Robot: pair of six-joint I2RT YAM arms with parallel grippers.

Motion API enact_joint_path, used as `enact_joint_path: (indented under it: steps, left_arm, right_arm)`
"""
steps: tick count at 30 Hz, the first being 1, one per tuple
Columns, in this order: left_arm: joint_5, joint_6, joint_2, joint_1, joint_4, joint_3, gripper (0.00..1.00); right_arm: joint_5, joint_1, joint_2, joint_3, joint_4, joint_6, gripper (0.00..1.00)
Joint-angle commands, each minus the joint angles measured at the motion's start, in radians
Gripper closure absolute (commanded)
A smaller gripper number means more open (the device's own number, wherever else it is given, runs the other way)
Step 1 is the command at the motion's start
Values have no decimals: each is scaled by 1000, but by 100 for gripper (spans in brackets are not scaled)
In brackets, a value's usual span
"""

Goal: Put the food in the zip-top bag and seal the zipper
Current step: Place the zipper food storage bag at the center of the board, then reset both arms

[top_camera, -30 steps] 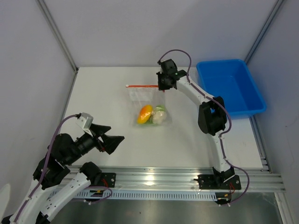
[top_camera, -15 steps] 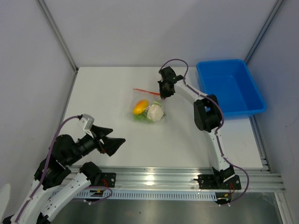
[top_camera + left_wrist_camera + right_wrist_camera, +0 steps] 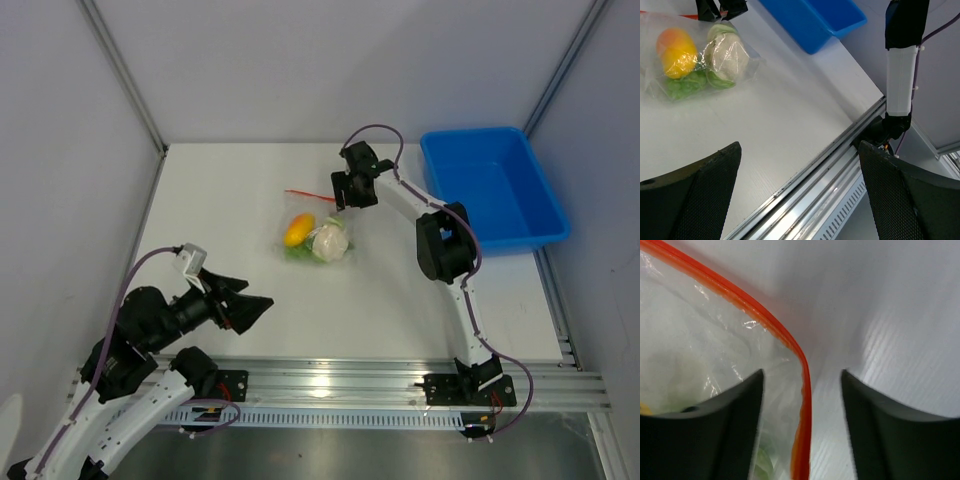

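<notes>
Zip-top bag lies flat just above the middle of the overhead frame, on the white table, and all the food sits inside it. Its zipper runs along the upper edge as a thin orange-red line. My right gripper sits at the right end of that line. In the wrist view the strip curves down between my two dark fingers, which stand apart and clamp nothing. My left gripper hangs in the lower left with its jaws spread wide and nothing between them, well apart from the bag. Between it and the bag I see a broad stretch of white surface, and more of it runs down to the metal rail along the bottom. Grey walls close the table at the top and left. A blue tray takes the upper right corner, beside the right arm's elbow. I count three food pieces: one orange-yellow fruit, one white cauliflower and one green cluster, touching one another. I also count one bag and one tray.
</notes>
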State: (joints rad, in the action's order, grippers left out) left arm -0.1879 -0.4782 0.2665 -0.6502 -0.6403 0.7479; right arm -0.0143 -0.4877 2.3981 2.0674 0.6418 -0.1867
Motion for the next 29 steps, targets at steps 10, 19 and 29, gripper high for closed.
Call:
enact_joint_path:
  steps: [10, 19, 29]
  left_arm:
    - [-51, -126, 174, -3, 232, -62, 1]
    - [-33, -240, 353, 55, 474, -120, 1]
    - [-146, -435, 409, 132, 1008, -354, 0]
  right_arm:
    - [226, -26, -665, -447, -79, -16, 1]
    - [353, -211, -1155, -1062, -120, -238, 1]
    - [470, -371, -1614, -1431, -91, -412, 1]
